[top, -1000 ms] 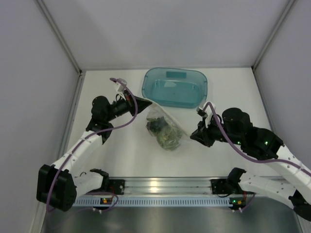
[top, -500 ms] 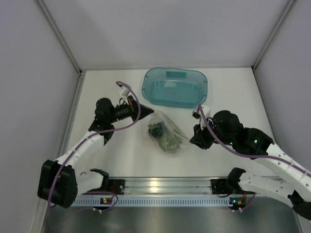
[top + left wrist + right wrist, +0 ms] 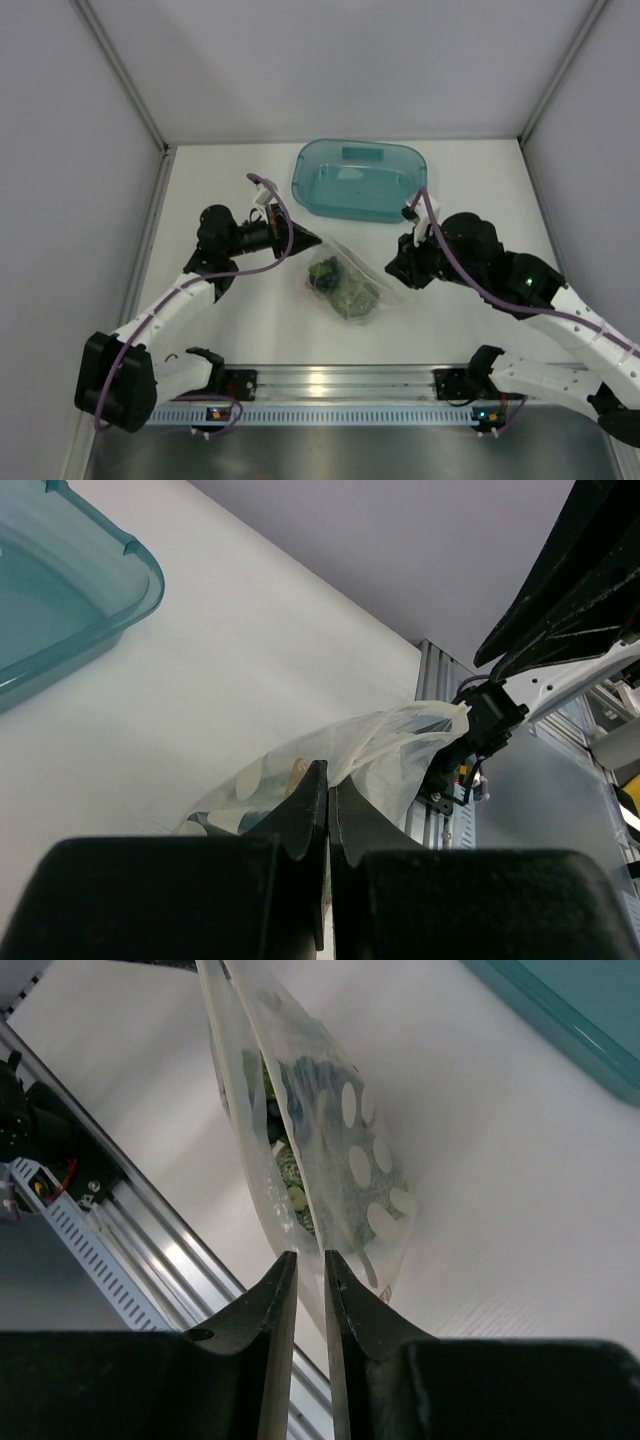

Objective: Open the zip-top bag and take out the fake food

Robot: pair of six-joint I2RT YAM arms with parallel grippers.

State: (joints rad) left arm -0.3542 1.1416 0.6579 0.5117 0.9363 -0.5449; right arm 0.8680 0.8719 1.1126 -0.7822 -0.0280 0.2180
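Clear bag [image 3: 345,280]: held up by the left arm in front of the tray, food [image 3: 338,282] sagging inside; zip state unclear.
Left gripper [image 3: 306,238]: clenched on one corner.
Right gripper [image 3: 398,271]: slightly open at the opposite edge.
Risk: thin film may slip or tear under uneven pull.
Tray [image 3: 360,190]: just behind, unobstructed.

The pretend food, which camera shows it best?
The right wrist view. It looks close up through the clear zip-top bag, so the fake food shows as green and dark pieces. The top external view shows only a small dark clump and a larger pale green one. In the left wrist view the left claw hides nearly all of it.
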